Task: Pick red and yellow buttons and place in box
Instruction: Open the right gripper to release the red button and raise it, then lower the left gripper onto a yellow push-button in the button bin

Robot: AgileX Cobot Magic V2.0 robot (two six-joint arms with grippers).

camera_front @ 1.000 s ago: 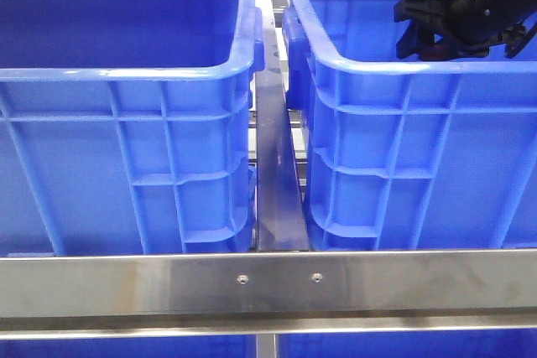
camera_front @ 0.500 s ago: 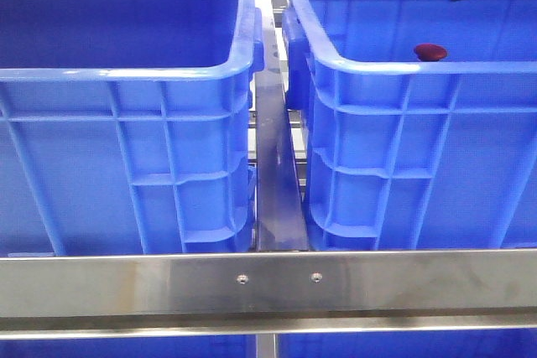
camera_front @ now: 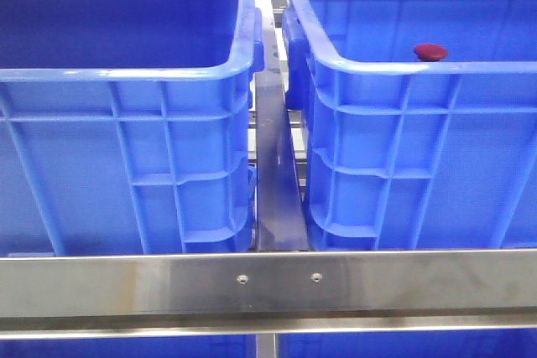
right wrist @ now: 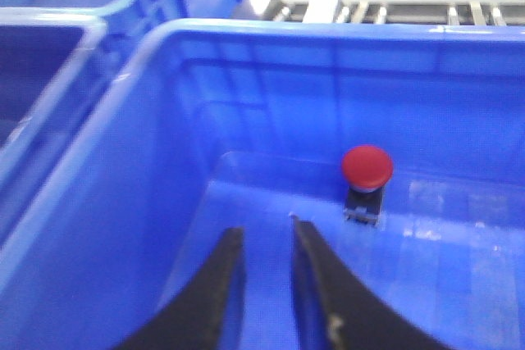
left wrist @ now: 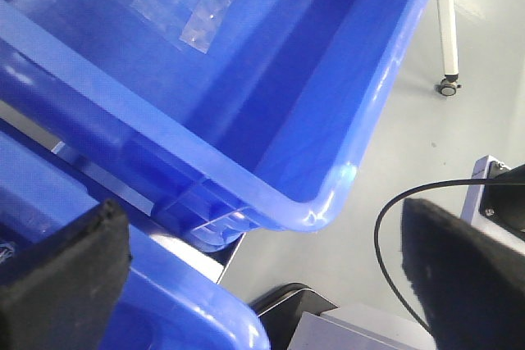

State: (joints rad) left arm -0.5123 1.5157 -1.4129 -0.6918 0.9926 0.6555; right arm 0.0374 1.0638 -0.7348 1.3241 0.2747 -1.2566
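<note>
- Red button [camera_front: 430, 52] sits inside the right-hand blue crate [camera_front: 352, 64], at the upper right of the front frame, just showing over the near rim; in the right wrist frame it stands right of centre on the crate floor, cap up on a small grey base, touching nothing else that I can see.
- Yellow button: I cannot find it in any frame, so I can't say whether it is already boxed or waiting to be picked.
- Right gripper [right wrist: 264, 284] hangs over that crate, at the bottom of its wrist frame, fingers drawn close with a thin gap and nothing between them; they point at bare crate floor to the left of the red button and apart from it.
- Left gripper [left wrist: 246, 284] has its dark pads [left wrist: 66, 272] spread wide at the lower corners of its frame, released and empty, over the rim of a second blue crate [left wrist: 312, 202] and the floor beyond.
- I judge the red half done, since that button rests in the box with the fingers off it.
- Next move, as I see it, calls for locating the yellow button first, then spreading the fingers before descending on it.
</note>
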